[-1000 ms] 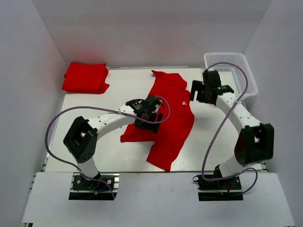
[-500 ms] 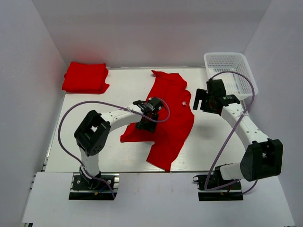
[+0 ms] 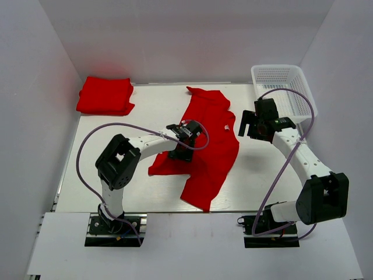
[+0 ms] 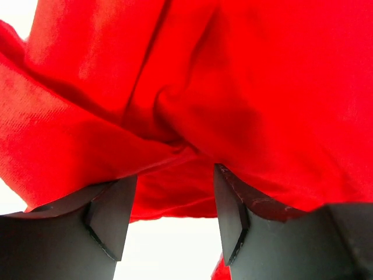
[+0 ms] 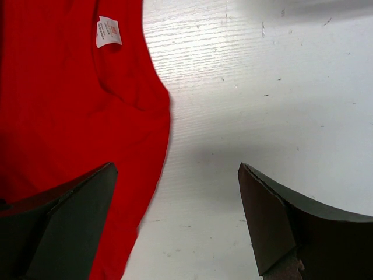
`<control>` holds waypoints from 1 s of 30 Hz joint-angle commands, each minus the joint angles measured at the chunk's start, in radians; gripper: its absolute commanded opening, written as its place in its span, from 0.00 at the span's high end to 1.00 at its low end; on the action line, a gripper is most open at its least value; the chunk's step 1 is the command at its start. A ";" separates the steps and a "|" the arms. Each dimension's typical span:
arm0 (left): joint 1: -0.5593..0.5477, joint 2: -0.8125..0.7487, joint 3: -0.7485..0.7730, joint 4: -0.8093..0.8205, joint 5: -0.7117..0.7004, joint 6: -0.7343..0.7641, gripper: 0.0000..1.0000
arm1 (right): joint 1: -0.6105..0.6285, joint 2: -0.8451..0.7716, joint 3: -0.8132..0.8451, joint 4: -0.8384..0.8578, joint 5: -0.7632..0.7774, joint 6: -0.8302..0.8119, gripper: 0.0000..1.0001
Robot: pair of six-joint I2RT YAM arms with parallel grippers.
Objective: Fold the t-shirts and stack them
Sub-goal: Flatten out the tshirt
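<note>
One red t-shirt [image 3: 210, 137] lies spread and crumpled in the middle of the table, its white neck tag [image 5: 108, 31] near its right edge. A folded stack of red t-shirts [image 3: 105, 96] sits at the back left. My left gripper [image 3: 180, 149] is low over the spread shirt's left part. In the left wrist view it [image 4: 172, 216] is open, with a bunched fabric edge [image 4: 169, 192] reaching between the fingertips. My right gripper [image 3: 250, 127] hovers just right of the shirt. In the right wrist view it [image 5: 178, 221] is wide open and empty, straddling the shirt's right hem [image 5: 152, 175].
A white mesh basket [image 3: 285, 87] stands at the back right corner, just behind the right arm. White walls enclose the table on three sides. Bare table [image 3: 262, 169] lies right of the shirt and between the shirt and the folded stack.
My right gripper has moved a little nearer and to the right, beside the shirt's edge. The left arm's elbow has swung right while its gripper stays on the shirt. The shirt has not moved.
</note>
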 commanded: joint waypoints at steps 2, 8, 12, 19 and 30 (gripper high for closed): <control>0.001 0.023 0.050 0.009 -0.032 -0.046 0.35 | -0.003 -0.015 -0.010 -0.015 0.036 0.007 0.10; 0.001 0.032 0.059 -0.013 -0.077 -0.077 0.42 | -0.006 -0.015 -0.015 -0.024 0.031 0.007 0.10; 0.001 0.032 0.068 -0.036 -0.087 -0.098 0.53 | -0.004 -0.015 -0.016 -0.026 0.030 0.010 0.10; 0.001 0.006 0.059 -0.007 -0.087 -0.089 0.70 | -0.004 -0.009 -0.024 -0.029 0.022 0.007 0.10; 0.010 -0.005 0.069 0.003 -0.087 -0.069 1.00 | 0.000 -0.037 -0.027 -0.055 -0.009 -0.031 0.10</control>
